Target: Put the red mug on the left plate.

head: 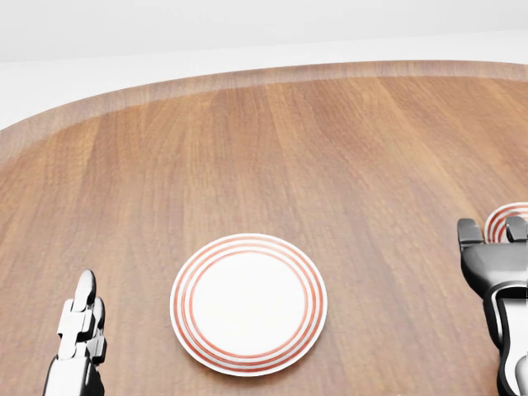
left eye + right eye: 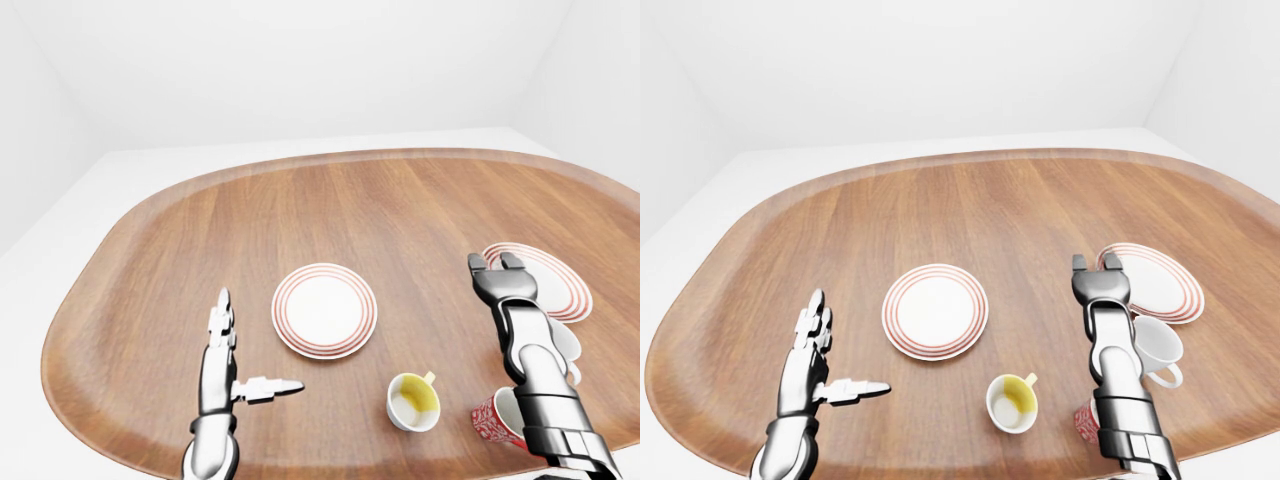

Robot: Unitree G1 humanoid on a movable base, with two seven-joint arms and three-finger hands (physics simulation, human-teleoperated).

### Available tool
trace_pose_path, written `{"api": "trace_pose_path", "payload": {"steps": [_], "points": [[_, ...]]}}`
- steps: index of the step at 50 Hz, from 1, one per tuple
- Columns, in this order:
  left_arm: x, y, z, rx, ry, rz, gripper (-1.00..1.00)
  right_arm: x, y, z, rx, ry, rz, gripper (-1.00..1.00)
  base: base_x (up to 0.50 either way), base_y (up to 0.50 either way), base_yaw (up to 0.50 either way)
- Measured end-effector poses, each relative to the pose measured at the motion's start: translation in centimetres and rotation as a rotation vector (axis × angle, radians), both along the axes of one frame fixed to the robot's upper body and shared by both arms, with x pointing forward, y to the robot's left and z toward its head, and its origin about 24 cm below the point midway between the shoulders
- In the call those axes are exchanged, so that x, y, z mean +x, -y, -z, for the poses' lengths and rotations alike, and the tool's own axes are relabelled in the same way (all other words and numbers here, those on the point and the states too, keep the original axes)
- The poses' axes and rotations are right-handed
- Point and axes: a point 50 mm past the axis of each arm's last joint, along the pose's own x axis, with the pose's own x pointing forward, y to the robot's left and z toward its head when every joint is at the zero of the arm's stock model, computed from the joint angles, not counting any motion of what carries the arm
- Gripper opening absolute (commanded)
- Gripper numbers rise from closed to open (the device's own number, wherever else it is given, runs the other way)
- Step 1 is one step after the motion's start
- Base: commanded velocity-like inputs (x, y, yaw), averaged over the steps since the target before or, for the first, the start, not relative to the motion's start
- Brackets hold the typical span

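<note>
We see red mug (image 2: 495, 420) standing upright on wooden surface (image 2: 400, 215), low right in left-eye view, red with white pattern, partly hidden by right arm. Yellow-lined white cup (image 2: 413, 401) upright just left of it, looks empty. White mug (image 2: 1155, 347) beyond, beside right arm. Left robot hand (image 2: 228, 362) open, fingers straight, thumb out sideways, holding nothing. Right robot hand (image 2: 504, 281) open, fingers spread, empty, by right plate (image 2: 1165, 279). Left plate (image 2: 324, 310), white with red rings, bare, well apart from red mug.
</note>
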Motion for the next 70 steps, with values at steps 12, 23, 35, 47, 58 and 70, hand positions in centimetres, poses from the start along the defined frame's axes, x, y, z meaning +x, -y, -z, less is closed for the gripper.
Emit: {"api": "trace_pose_path", "payload": {"steps": [12, 23, 35, 47, 58, 70], "points": [[0.1, 0.1, -0.1, 0.005, 0.006, 0.002, 1.0, -2.8, 2.0, 1.2, 0.027, -0.189, 0.127, 1.0, 0.0, 0.0, 0.0], [0.1, 0.1, -0.2, 0.007, 0.008, 0.002, 1.0, -3.9, 2.2, 0.8, 0.024, -0.197, 0.136, 1.0, 0.0, 0.0, 0.0], [0.1, 0.1, -0.2, 0.009, 0.008, 0.003, 1.0, -4.4, 2.2, 1.2, 0.031, -0.209, 0.129, 1.0, 0.0, 0.0, 0.0], [0.0, 0.1, -0.1, 0.009, 0.007, 0.003, 1.0, -5.0, -0.1, 3.2, 0.112, -0.29, -0.02, 1.0, 0.0, 0.0, 0.0], [0.0, 0.1, -0.1, 0.009, 0.005, 0.002, 1.0, -5.8, -0.8, 4.1, 0.16, -0.31, -0.043, 1.0, 0.0, 0.0, 0.0], [0.0, 0.0, -0.2, 0.008, 0.006, 0.001, 1.0, -6.9, -1.5, 5.6, 0.182, -0.35, -0.048, 1.0, 0.0, 0.0, 0.0]]}}
